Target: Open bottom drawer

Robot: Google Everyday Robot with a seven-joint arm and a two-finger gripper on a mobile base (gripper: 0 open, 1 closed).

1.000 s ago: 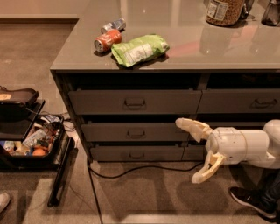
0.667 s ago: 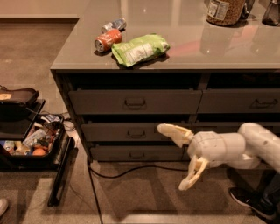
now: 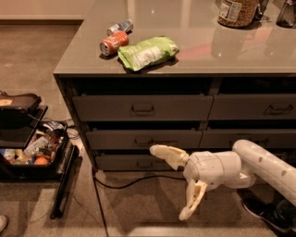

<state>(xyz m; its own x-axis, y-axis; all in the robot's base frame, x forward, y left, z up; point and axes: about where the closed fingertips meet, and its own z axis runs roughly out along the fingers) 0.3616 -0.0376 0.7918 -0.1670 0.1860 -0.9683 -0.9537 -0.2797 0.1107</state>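
Observation:
The bottom drawer (image 3: 121, 162) is the slim grey-brown panel lowest in the left column, and it sits flush with the cabinet. Its handle is visible just below and left of my upper finger's tip. My white gripper (image 3: 169, 182) reaches in from the right, low in front of this drawer. It is open, with one finger (image 3: 166, 155) lying across the drawer front and the other finger (image 3: 192, 200) hanging down toward the floor. Nothing is held between them.
A green chip bag (image 3: 147, 52) and two cans (image 3: 114, 39) lie on the counter top. A jar (image 3: 237, 11) stands at the back right. A black cable (image 3: 138, 179) runs along the floor. An open black case (image 3: 27, 148) with items stands on the left.
My gripper has moved left along the cabinet front, from the right column to in front of the left column's bottom drawer. The drawers have not moved.

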